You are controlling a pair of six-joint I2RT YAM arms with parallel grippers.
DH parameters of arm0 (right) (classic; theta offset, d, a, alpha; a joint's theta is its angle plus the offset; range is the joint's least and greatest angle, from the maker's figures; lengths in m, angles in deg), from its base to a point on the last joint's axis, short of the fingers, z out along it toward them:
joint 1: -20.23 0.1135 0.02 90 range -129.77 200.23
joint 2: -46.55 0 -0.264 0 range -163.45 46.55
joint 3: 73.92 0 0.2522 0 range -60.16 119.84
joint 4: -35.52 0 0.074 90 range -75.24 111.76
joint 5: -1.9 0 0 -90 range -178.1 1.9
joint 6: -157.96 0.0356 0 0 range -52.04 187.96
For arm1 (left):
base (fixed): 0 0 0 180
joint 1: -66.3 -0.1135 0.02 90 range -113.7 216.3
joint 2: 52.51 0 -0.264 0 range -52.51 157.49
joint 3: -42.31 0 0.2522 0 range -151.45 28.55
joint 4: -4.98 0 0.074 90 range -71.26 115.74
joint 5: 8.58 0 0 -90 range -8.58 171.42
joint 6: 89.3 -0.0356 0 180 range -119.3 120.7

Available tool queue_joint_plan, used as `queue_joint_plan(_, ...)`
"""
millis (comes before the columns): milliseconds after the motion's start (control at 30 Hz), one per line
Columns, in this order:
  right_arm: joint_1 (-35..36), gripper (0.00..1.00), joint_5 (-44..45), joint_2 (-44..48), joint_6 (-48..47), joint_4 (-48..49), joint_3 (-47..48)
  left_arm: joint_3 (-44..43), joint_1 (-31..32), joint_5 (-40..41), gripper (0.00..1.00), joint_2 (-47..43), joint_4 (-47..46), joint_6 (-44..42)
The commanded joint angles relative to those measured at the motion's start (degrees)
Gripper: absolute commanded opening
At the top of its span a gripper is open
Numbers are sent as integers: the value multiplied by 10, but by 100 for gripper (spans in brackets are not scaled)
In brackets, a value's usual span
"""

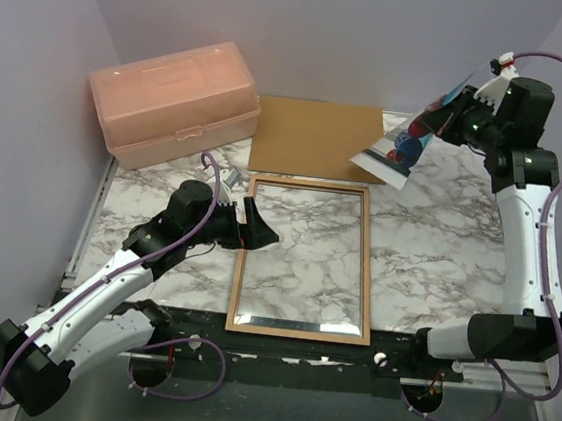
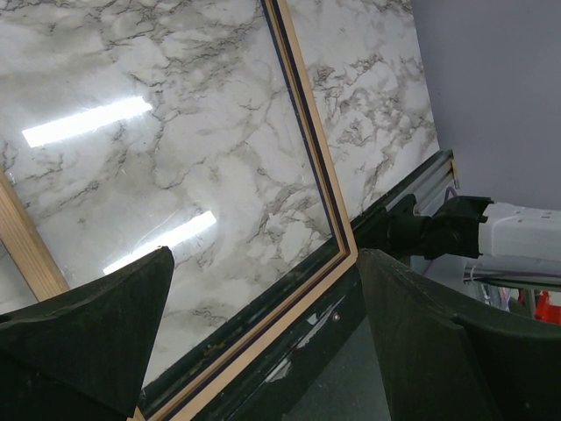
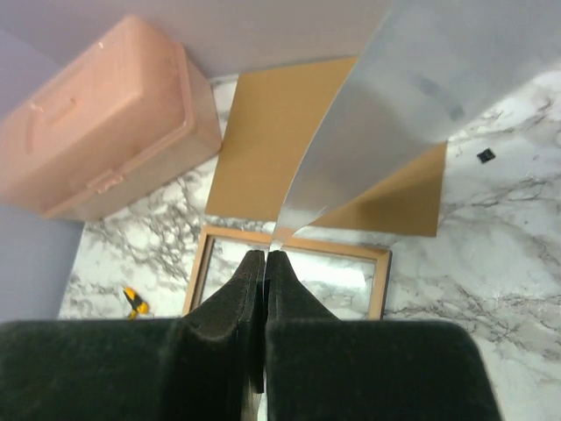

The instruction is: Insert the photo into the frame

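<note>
Photo [image 1: 415,134], edge pinched in right fingers [image 3: 241,298], aloft; left fingers [image 2: 96,324] wide at left rail of frame [image 1: 309,181].

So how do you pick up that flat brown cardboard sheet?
Probably its right edge, from the right: the thin brown cardboard sheet lies flat, the peach plastic box crowds its left and the light wooden picture frame lies close along its near edge.

Left hand [image 1: 259,223] low, spread wide; right hand [image 1: 443,120] raised, clamped.
</note>
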Motion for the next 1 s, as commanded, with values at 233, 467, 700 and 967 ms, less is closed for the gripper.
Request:
queue_joint_plan(233,141,6,189,-87,-95,-129,123,1,-3,2,89,-21,11,-3)
queue_joint_plan(467,217,1,291,-70,-166,-81,136,2,-3,5,89,-23,15,-5)
queue_joint_plan(700,281,1,348,-38,-277,-22,104,5,-3,8,89,-21,14,-5)
queue_joint_plan(967,371,1,353,60,-448,126,-92,13,-4,9,89,-16,7,-2)
